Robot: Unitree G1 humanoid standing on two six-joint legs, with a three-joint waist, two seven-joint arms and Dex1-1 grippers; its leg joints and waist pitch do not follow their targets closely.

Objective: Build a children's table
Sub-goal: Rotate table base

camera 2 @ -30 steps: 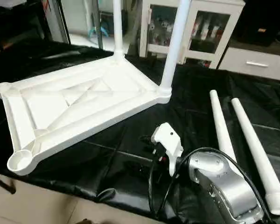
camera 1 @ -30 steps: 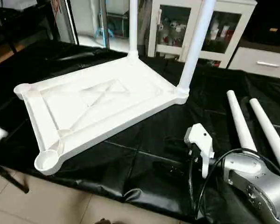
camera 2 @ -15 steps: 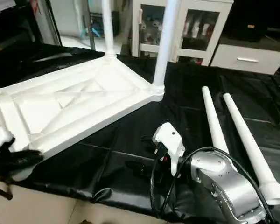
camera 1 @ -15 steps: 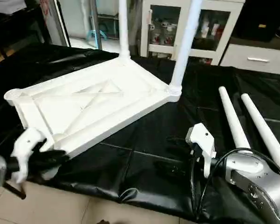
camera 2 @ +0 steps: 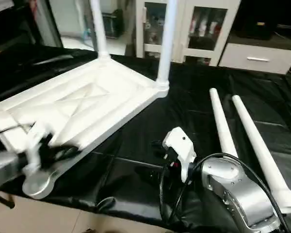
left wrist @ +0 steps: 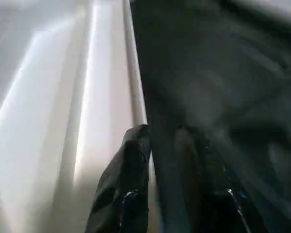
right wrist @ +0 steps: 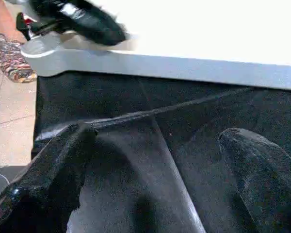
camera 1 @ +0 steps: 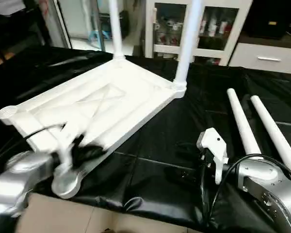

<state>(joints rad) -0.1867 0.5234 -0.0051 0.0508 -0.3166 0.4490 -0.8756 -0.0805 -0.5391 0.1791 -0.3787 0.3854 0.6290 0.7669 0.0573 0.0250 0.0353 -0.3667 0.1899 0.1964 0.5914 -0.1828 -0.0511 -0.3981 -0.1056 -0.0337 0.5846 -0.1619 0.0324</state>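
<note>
The worktop (camera 1: 150,145), draped in a black cover, carries everything. On it the children's table top (camera 1: 111,104) lies upside down, its ribbed, X-braced underside facing up, stretching from the worktop's near edge toward the back. Two legs (camera 1: 188,43) already stand upright in the two far corner sockets, rising out of sight. The near corner socket (camera 1: 65,183) is open and hangs just over the worktop's near edge; the other unfilled socket sits at the tabletop's far-left corner.

Beside the tabletop, two loose legs (camera 1: 242,124) lie on the black cover, side by side and near each other, well apart from the tabletop.

The left arm (camera 1: 14,182), silver, reaches in at the tabletop's near end. Its left gripper (left wrist: 162,145) is at the tabletop's long rim close to the open near socket: one black finger (left wrist: 131,160) lies over the white underside and the other over the black cover, the rim between them. The gap is narrow, but whether the fingers press on the rim I cannot tell.

The right arm (camera 1: 262,187) rests low over the cover, between the tabletop and the loose legs. The right gripper (right wrist: 155,160) is spread wide with nothing between its fingers (right wrist: 63,160), pointing toward the tabletop's near rim.
</note>
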